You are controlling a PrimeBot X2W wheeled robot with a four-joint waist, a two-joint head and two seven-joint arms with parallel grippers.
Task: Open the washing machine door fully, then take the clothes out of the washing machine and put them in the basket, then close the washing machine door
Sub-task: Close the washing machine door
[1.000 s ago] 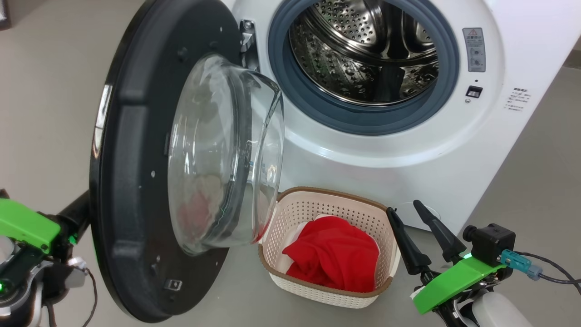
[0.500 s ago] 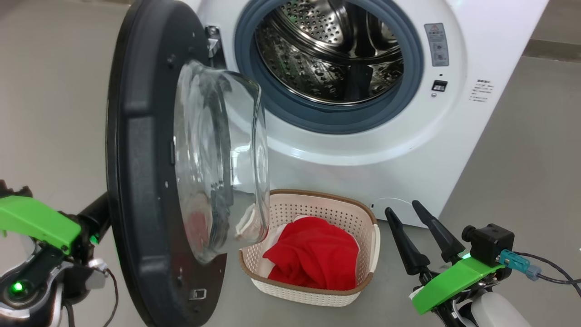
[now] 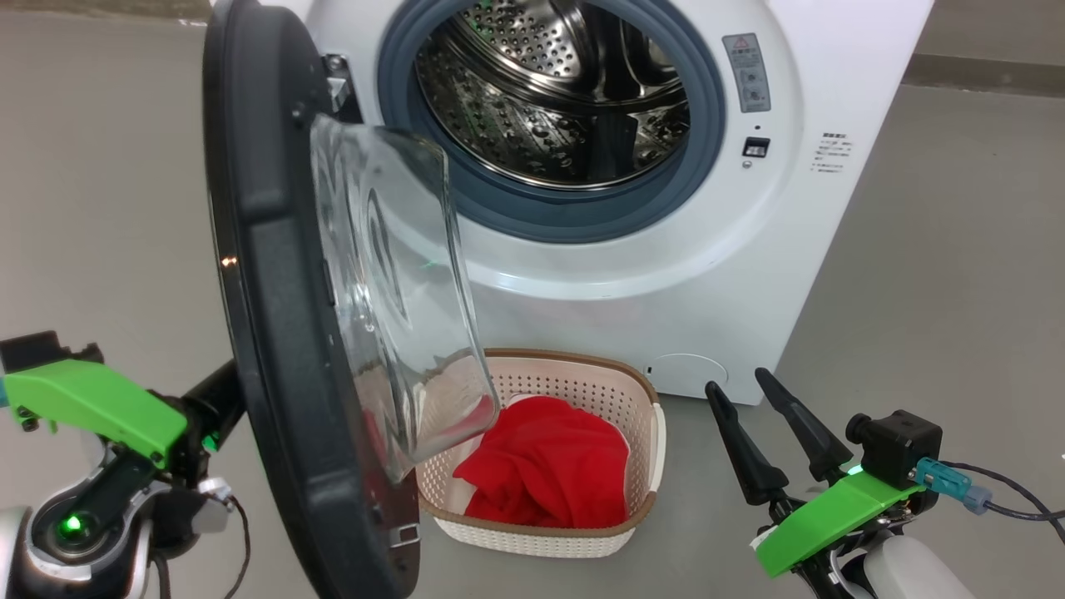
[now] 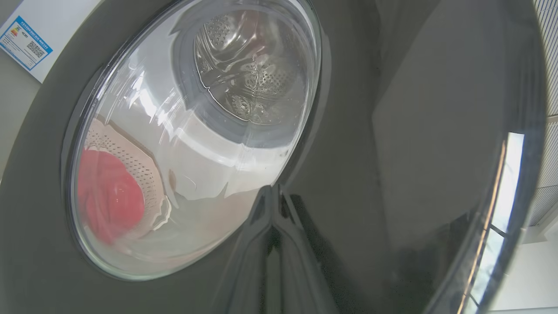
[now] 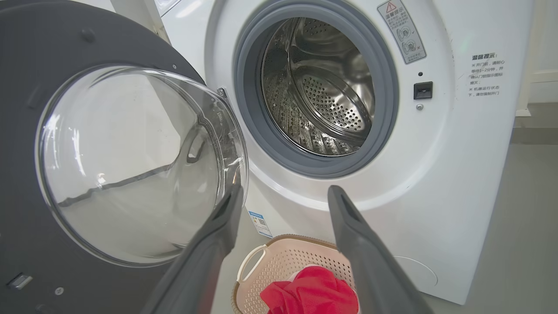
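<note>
The washing machine (image 3: pixel 707 274) stands with its steel drum (image 3: pixel 549 91) bare. Its black door (image 3: pixel 274 333) hangs open on the left, almost edge-on, glass bowl (image 3: pixel 391 274) facing the machine. In the left wrist view my left gripper (image 4: pixel 273 194) is shut, its tip against the door's glossy outer face (image 4: pixel 392 131). The cream basket (image 3: pixel 574 378) sits on the floor below the opening, partly behind the bowl, with the red clothes (image 3: pixel 549 466) inside. My right gripper (image 3: pixel 736 383) stands open and empty, right of the basket; the right wrist view looks between its fingers (image 5: pixel 226 218) at the basket (image 5: pixel 279 257).
Grey floor (image 3: pixel 932 291) stretches to the right of the machine and to the left behind the door. A warning sticker (image 3: pixel 746 71) and the door latch slot (image 3: pixel 755 147) sit right of the grey rubber ring (image 3: pixel 466 208). A cable (image 3: pixel 1015 499) trails from my right wrist.
The head view has shifted, so the machine and basket lie further left. The door now stands more edge-on, swung a little towards the machine, my left gripper following behind it. The right gripper has moved along with the view.
</note>
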